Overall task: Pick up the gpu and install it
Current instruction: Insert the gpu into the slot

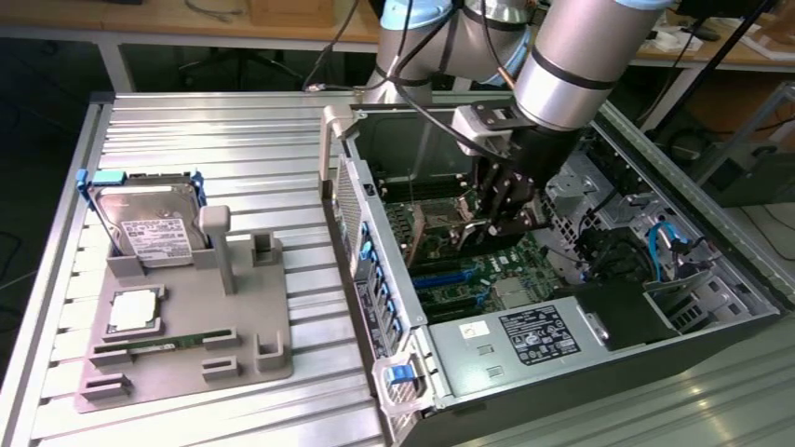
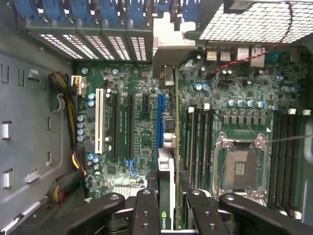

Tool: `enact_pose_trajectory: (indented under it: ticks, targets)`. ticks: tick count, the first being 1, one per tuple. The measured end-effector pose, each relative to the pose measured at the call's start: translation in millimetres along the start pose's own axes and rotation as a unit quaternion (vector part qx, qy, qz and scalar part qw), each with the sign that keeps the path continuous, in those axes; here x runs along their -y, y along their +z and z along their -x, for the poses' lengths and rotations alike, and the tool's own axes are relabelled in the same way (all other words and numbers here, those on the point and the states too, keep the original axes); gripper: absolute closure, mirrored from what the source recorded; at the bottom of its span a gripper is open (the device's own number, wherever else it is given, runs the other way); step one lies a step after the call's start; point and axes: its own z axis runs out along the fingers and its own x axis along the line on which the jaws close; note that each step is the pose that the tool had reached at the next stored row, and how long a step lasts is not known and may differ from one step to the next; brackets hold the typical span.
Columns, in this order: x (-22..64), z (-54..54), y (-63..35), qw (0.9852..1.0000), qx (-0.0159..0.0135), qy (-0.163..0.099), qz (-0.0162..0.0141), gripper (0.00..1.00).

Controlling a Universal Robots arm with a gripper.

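Exterior view: A grey robot arm [image 1: 584,65] extends down into an open computer case [image 1: 695,326] that lies on its side on a ribbed metal surface [image 1: 223,130]. The black hand [image 1: 504,219] sits deep inside, low over the green motherboard [image 1: 435,247]. The case's slotted rear wall hems it in toward the exterior view's left. Drive cages and blue cables [image 1: 665,242] crowd it toward the exterior view's right, so the open room is upward, through the case's uncovered side. Well apart, toward the exterior view's left, a flat grey tray [image 1: 186,377] holds a silver hard drive [image 1: 149,223] in a blue frame. A narrow green memory stick [image 1: 162,343] lies in a groove of the same tray.

Wrist view: The hand's black fingers [image 2: 146,205] are clamped on the gpu [image 2: 166,164], seen edge-on as a thin dark card with a small green logo near the grip. The card runs across the motherboard between a long blue slot [image 2: 159,115] and a bank of black memory slots [image 2: 195,142], just beside both. Its far end meets a pale piece [image 2: 168,34] by the perforated rear slot covers [image 2: 98,46]. Whether the card sits in a slot cannot be told. Nearby is a square processor socket [image 2: 239,166] with a shiny metal frame. A bundle of yellow and black wires [image 2: 68,171] lies against the smooth grey case wall.
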Motion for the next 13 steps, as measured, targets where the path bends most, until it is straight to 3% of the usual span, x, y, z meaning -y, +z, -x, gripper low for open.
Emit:
enact_pose_trajectory:
  ticks: [13]
  targets:
    - [-19.2, -2.2, 25.2, 1.0000, 0.0000, 0.000, 0.0000, 0.73]
